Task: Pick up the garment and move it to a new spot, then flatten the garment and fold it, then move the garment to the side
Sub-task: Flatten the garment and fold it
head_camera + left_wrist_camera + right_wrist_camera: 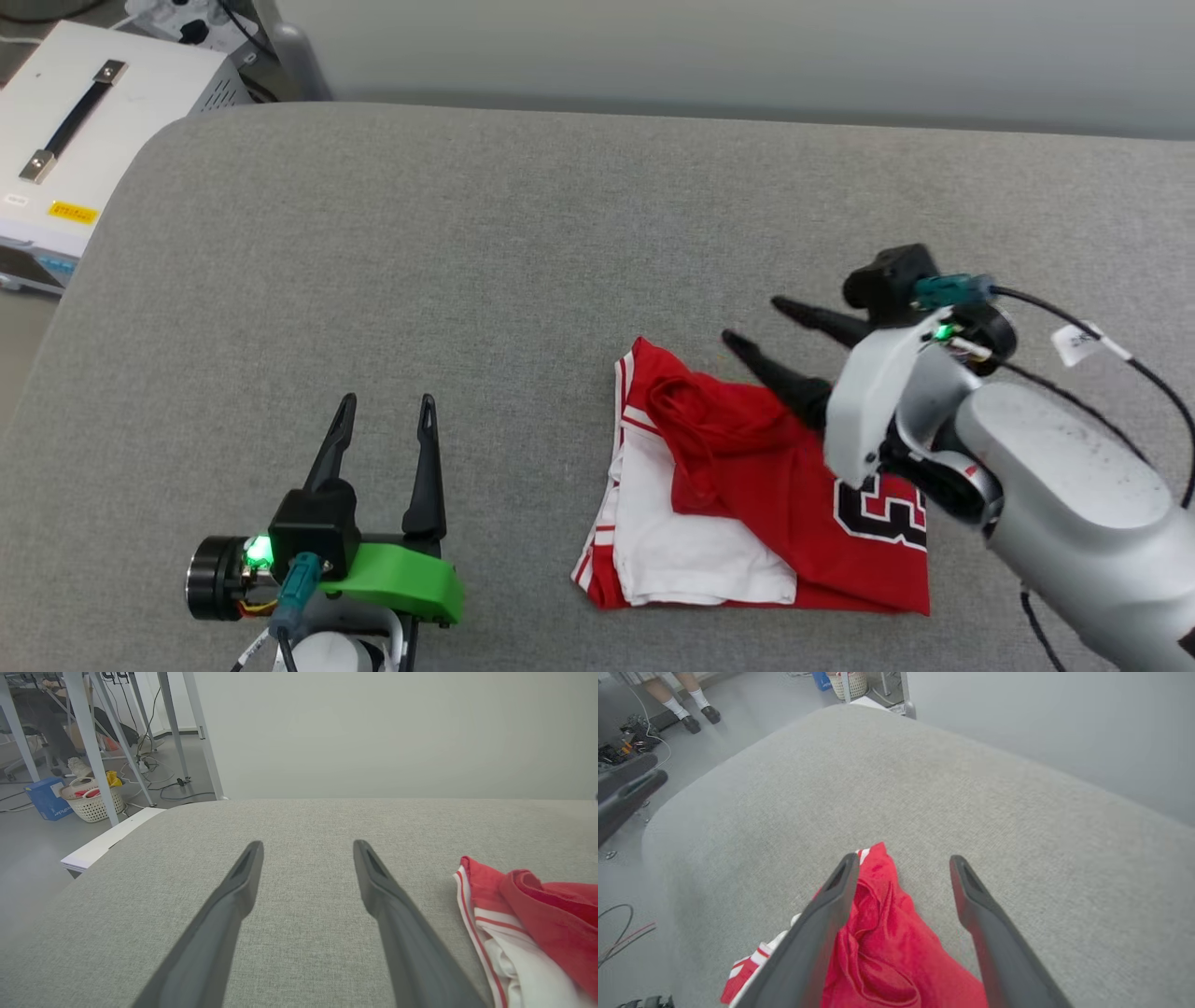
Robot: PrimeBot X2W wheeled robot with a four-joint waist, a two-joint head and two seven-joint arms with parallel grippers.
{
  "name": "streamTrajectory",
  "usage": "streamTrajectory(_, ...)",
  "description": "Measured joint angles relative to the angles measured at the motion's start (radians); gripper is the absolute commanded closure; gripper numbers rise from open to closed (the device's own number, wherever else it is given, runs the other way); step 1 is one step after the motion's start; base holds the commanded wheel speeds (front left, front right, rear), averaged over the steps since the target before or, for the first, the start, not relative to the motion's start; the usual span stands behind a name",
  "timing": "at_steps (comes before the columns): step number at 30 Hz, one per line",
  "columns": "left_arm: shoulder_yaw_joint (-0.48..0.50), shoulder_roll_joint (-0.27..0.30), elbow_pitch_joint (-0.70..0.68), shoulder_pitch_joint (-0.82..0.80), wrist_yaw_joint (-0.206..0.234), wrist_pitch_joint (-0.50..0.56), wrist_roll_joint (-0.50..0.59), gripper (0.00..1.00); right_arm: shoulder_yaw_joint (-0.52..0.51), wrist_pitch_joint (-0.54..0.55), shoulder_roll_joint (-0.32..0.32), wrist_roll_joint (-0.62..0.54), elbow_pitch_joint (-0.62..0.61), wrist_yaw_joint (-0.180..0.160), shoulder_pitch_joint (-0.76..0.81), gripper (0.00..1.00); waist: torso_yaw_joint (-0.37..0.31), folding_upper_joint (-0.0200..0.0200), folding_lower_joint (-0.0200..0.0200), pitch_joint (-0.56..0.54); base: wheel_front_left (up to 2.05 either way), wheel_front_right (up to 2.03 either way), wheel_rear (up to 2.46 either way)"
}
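The garment (747,485), a red jersey with white sleeves and striped trim, lies folded in a compact bundle on the grey padded table (467,261), part of a black number showing at its right. My right gripper (758,323) hovers open over its upper right edge, fingers pointing left, nothing held. In the right wrist view the red cloth (887,952) lies beneath and between the fingers of that gripper (901,861). My left gripper (386,405) stands open at the lower left, well left of the garment. The left wrist view has the garment (528,924) right of the gripper (306,847).
A white equipment case (84,140) with a black handle stands past the table's far left corner. On the floor are a laundry basket (91,800), a blue box (46,797), metal table legs and cables. A person's feet (693,716) stand beyond the table.
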Motion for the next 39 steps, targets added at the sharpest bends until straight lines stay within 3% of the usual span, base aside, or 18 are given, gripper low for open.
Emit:
streamTrajectory(4,0.006,0.000,-0.001,0.021,0.000,0.000,0.006,0.00,-0.103,-0.134,-0.033,-0.114,0.002,0.000,0.021,0.00,-0.018,0.0000,0.0000,-0.028,0.00,0.00,0.00)
streamTrajectory(9,0.012,0.000,-0.004,0.037,-0.004,0.000,0.007,0.00,-0.270,-0.268,-0.027,-0.274,0.011,0.000,0.123,0.00,-0.040,0.0000,0.0000,-0.062,0.00,0.00,0.00)
streamTrajectory(14,0.018,-0.001,-0.011,0.053,-0.007,0.000,0.007,0.00,-0.471,-0.318,0.018,-0.409,-0.011,0.000,0.254,0.00,-0.057,0.0000,-0.0001,-0.090,0.00,0.00,0.00)
streamTrajectory(22,0.024,-0.001,-0.024,0.084,-0.009,0.000,0.007,0.00,-0.756,-0.329,0.145,-0.582,-0.191,0.000,0.502,0.00,-0.075,0.0000,-0.0001,-0.129,0.00,0.00,0.00)
streamTrajectory(31,0.021,-0.001,-0.032,0.125,-0.027,0.000,0.007,0.00,-0.916,-0.332,0.255,-0.671,-0.374,0.000,0.776,0.00,-0.062,0.0000,-0.0001,-0.166,0.00,0.00,0.00)
streamTrajectory(39,0.016,-0.001,-0.024,0.151,-0.035,0.000,0.014,0.00,-0.929,-0.332,0.278,-0.693,-0.395,0.000,0.850,0.00,-0.055,0.0000,-0.0001,-0.186,0.00,0.00,0.00)
